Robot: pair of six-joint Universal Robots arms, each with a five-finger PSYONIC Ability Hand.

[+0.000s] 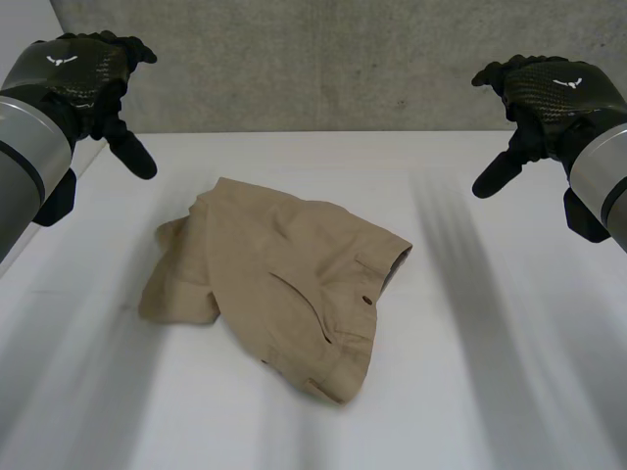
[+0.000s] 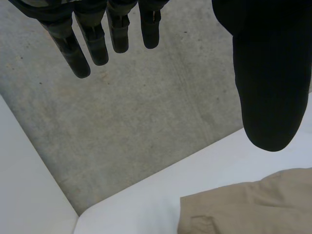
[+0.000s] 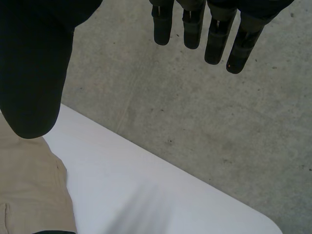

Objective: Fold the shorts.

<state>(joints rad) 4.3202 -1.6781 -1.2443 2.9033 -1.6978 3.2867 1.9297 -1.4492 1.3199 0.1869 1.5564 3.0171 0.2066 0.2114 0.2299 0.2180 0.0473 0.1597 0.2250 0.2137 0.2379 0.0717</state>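
Note:
Tan shorts (image 1: 279,279) lie crumpled in the middle of the white table (image 1: 490,372), waistband toward the right with a button and pocket showing. My left hand (image 1: 93,83) hovers high at the back left, open, holding nothing. At the back right my right hand (image 1: 544,98) hangs the same way, open and empty. In the left wrist view straight fingers (image 2: 97,39) and the thumb (image 2: 270,83) stand apart above a corner of the shorts (image 2: 253,207). The right wrist view has spread fingers (image 3: 214,34), the thumb (image 3: 34,73) and an edge of the shorts (image 3: 29,190).
A grey concrete floor shows beyond the table's far edge. The table's back left corner (image 2: 80,217) lies below my left hand. Bare white tabletop surrounds the shorts on all sides.

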